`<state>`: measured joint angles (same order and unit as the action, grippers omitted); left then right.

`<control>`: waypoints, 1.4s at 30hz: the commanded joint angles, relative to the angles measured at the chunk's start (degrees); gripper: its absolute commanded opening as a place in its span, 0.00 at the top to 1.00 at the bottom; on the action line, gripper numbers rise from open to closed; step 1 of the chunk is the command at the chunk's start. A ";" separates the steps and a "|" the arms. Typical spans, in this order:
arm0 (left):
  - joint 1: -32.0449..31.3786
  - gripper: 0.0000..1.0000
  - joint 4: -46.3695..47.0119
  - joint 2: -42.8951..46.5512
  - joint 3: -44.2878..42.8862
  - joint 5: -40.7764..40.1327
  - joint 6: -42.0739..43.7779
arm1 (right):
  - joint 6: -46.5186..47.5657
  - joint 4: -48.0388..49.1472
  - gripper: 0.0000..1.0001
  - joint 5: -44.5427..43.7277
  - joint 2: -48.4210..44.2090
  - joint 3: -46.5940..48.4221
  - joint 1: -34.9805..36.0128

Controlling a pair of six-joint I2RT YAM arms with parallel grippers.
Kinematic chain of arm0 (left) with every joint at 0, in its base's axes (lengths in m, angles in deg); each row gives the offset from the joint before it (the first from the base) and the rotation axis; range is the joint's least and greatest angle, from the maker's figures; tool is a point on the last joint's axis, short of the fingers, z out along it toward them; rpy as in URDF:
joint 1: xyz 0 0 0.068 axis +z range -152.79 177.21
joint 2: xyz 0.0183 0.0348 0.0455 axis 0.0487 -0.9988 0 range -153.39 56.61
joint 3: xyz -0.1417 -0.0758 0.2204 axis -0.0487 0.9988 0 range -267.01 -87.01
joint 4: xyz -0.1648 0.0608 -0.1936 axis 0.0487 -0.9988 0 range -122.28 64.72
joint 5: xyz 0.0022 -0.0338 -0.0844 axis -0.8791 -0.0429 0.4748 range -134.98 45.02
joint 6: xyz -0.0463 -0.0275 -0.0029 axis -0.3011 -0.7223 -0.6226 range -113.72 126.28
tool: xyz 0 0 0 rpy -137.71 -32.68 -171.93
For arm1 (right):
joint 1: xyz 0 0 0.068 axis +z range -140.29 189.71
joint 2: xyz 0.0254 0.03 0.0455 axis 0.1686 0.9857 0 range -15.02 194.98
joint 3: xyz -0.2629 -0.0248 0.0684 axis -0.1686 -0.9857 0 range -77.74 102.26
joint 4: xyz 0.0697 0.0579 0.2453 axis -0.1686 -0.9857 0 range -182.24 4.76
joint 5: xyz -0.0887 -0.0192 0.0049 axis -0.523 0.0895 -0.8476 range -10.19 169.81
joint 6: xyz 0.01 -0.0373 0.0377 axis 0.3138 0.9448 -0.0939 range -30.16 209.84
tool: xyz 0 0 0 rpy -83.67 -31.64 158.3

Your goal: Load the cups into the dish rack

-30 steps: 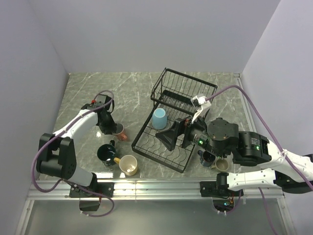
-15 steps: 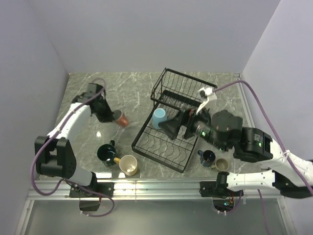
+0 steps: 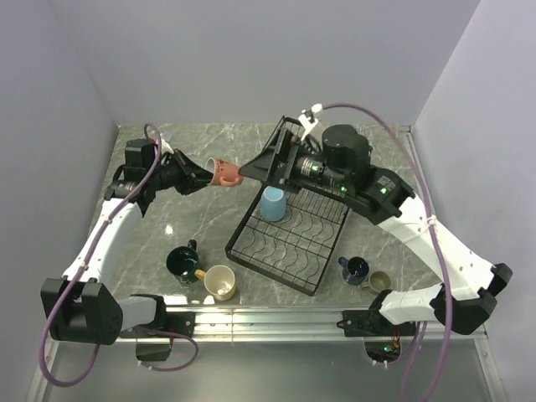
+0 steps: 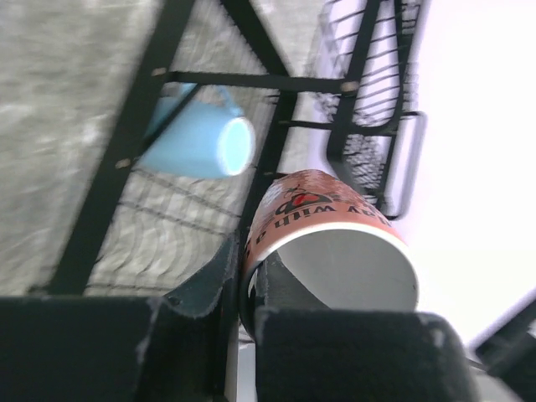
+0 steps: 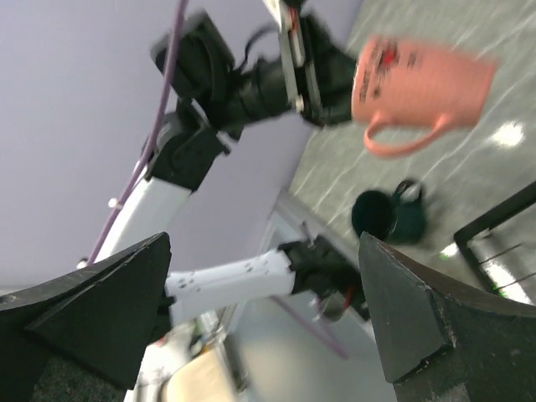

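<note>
My left gripper (image 3: 203, 176) is shut on the rim of the salmon pink cup (image 3: 224, 173), one finger inside it and one outside, holding it on its side in the air left of the dish rack (image 3: 289, 243). In the left wrist view the pink cup (image 4: 327, 243) fills the front, beyond the left gripper (image 4: 243, 293). My right gripper (image 3: 249, 173) stands open just right of the cup, pointing at it. Its wrist view shows the pink cup (image 5: 419, 79) ahead of the wide fingers (image 5: 109, 310). A light blue cup (image 3: 272, 203) stands upside down in the rack.
On the table left of the rack sit a dark teal cup (image 3: 182, 262) and a yellow-cream cup (image 3: 219, 282). A navy cup (image 3: 354, 269) and a beige cup (image 3: 378, 281) sit at the rack's front right. The rack's raised basket (image 3: 322, 151) lies under my right arm.
My left gripper closed on the pink cup, lifted it off the table and swung it toward the rack. My right arm moved from over the rack's front up and left toward the cup.
</note>
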<state>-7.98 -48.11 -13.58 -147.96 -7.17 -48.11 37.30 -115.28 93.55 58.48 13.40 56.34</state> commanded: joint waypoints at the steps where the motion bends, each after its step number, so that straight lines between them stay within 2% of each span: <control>1: 0.18 1.00 14.89 2.78 1.35 7.63 -8.70 | -5.99 7.62 0.00 7.88 -1.60 -3.32 -1.10; 8: 0.27 1.00 27.91 11.54 6.70 6.68 -25.20 | -11.18 17.03 0.00 10.78 -3.79 -10.70 -3.74; 17: 0.53 1.00 43.91 19.12 15.67 6.24 -42.71 | -17.60 31.69 0.00 13.68 -0.90 -13.09 -5.23; 22: 0.44 1.00 40.06 19.74 13.67 6.32 -40.27 | -19.62 35.66 0.00 15.35 3.23 -10.28 -5.59; 26: 0.18 1.00 41.64 19.83 13.57 6.06 -41.32 | -21.64 37.86 0.00 15.88 4.90 -9.74 -5.50; 36: -0.08 1.00 44.80 20.01 11.73 7.37 -41.06 | -21.29 37.51 0.00 14.83 5.78 -10.19 -5.15; 42: -2.27 1.00 41.46 18.78 9.45 7.29 -36.67 | -20.86 36.99 0.00 14.48 7.71 -7.99 -4.62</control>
<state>-8.81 -10.14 5.11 -134.43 -0.77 -86.56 16.34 -80.98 107.51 65.28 2.10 51.16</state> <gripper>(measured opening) 0.091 0.996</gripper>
